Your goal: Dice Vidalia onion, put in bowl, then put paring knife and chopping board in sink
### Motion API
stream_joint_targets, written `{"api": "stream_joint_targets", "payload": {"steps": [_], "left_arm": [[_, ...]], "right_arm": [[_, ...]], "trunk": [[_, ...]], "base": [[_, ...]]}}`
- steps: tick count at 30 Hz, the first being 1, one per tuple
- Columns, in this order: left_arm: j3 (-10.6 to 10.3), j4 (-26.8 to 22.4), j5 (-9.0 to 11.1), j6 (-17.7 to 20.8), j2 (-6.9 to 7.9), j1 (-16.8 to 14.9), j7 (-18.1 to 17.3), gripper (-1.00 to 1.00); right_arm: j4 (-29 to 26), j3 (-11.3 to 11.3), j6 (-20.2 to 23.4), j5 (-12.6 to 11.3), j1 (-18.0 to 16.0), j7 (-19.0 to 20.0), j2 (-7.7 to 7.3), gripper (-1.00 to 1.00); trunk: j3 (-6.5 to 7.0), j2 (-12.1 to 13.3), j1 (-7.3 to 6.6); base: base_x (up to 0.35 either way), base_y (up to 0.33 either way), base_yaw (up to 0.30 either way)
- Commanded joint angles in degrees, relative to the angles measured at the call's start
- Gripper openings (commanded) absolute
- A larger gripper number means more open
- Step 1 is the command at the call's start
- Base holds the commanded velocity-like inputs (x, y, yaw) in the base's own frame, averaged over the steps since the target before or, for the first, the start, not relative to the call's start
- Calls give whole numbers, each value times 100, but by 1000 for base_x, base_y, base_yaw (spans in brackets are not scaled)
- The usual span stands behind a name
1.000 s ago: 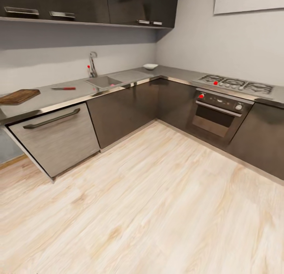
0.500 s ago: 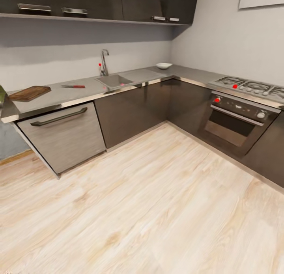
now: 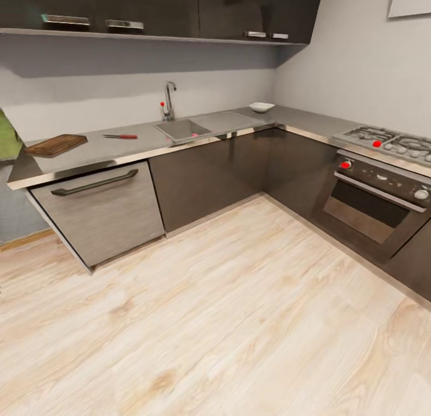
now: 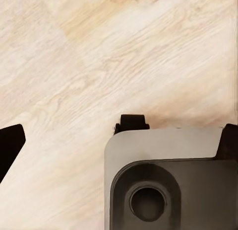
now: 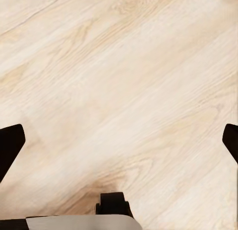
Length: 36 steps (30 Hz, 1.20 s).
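Across the wood floor, the grey countertop [image 3: 90,154] carries the brown chopping board [image 3: 57,145] at its left end. The red-handled paring knife [image 3: 120,136] lies between the board and the steel sink [image 3: 182,128]. A small pinkish spot, the Vidalia onion [image 3: 194,134], shows inside the basin. The white bowl [image 3: 261,107] sits in the far corner of the worktop. My left gripper [image 4: 119,143] and right gripper [image 5: 120,143] both hang over bare floor, fingers wide apart and holding nothing.
A chrome tap [image 3: 169,102] stands behind the sink. An oven [image 3: 377,194] with a gas hob [image 3: 389,142] lines the right wall. A green object [image 3: 7,137] shows at the left edge. My base [image 4: 168,180] is below the left gripper.
The whole head view has shifted: the counter, sink and oven sit further right in the picture, so the camera moved. The things on the counter stay where they were.
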Motion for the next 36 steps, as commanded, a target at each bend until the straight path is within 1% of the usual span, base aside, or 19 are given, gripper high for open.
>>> {"api": "stream_joint_targets", "payload": {"steps": [1, 18, 36], "left_arm": [[5, -8, 5, -7, -1, 3, 2, 100], [5, 23, 5, -7, -19, 3, 0, 100], [3, 22, 5, -7, -30, 3, 0, 100]], "right_arm": [[-3, 5, -9, 3, 2, -23, 1, 100], [-3, 14, -9, 3, 2, -23, 21, 100], [-3, 12, -32, 3, 2, -23, 27, 100]], "trunk": [[6, -2, 3], [141, -2, 3], [228, -2, 3]], "base": [[209, -211, 153], [212, -216, 173], [223, -240, 238]]}}
